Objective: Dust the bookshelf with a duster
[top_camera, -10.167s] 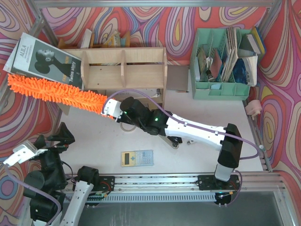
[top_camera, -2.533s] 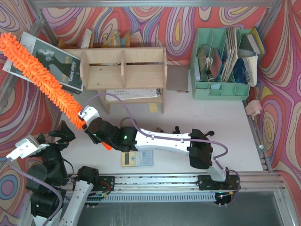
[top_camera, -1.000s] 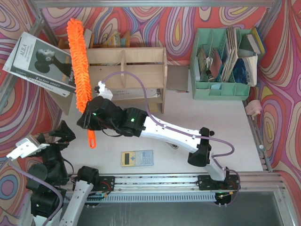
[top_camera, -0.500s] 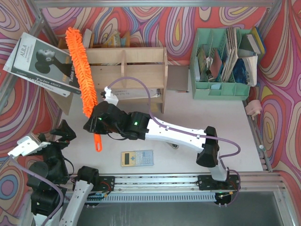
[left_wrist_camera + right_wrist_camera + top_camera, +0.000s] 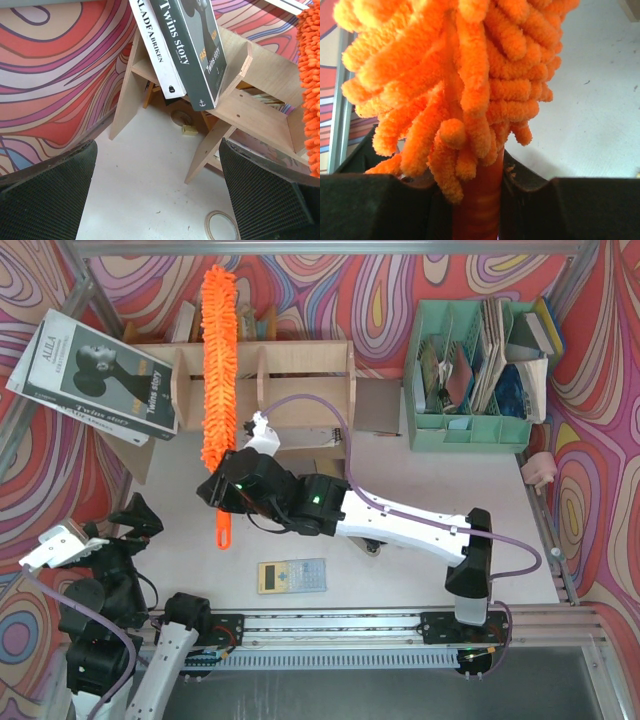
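The plywood bookshelf (image 5: pixel 300 390) stands at the back, left of centre; its legs and side show in the left wrist view (image 5: pixel 260 100). The orange duster (image 5: pixel 218 350) is held up lengthwise over the shelf's left compartment, its fluffy head reaching past the back edge, its thin handle (image 5: pixel 222 525) pointing toward me. My right gripper (image 5: pixel 228 485) is shut on the handle just below the head, seen close in the right wrist view (image 5: pixel 476 200). My left gripper (image 5: pixel 157 200) is open and empty, raised at the near left (image 5: pixel 100 545).
A grey-covered book (image 5: pixel 95 365) leans on the shelf's left end. A mint-green file organiser (image 5: pixel 475 365) stands at the back right. A grey calculator (image 5: pixel 291 575) lies near the front. A tape ring (image 5: pixel 222 225) lies on the white table by the shelf legs.
My right gripper has swung the duster rightward, from the leaning book and the shelf's left end to over the left compartment. The left arm has barely moved.
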Available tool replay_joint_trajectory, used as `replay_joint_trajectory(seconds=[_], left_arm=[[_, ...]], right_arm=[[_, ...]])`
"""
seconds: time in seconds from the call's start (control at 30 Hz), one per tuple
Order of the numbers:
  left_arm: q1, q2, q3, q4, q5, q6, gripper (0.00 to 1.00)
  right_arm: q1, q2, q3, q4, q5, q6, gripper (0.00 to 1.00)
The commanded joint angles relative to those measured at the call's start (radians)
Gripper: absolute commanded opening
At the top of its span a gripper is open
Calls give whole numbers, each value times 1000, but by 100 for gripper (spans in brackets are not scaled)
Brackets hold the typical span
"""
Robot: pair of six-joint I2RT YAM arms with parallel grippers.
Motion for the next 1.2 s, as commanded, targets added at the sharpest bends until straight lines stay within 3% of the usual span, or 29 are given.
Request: replay_joint_trajectory(seconds=[0.0,0.47,1.17], left_arm=[[6,3,6,-4,-10,18,99],[6,7,6,-5,-11,18,98],[6,7,7,-5,-9,18,98]], right_arm=[[-4,-70,-59,67,69,-1,0],[-7,94,148,-8,-83,-42,0],[-63,-153,-177,31,62,31,0]])
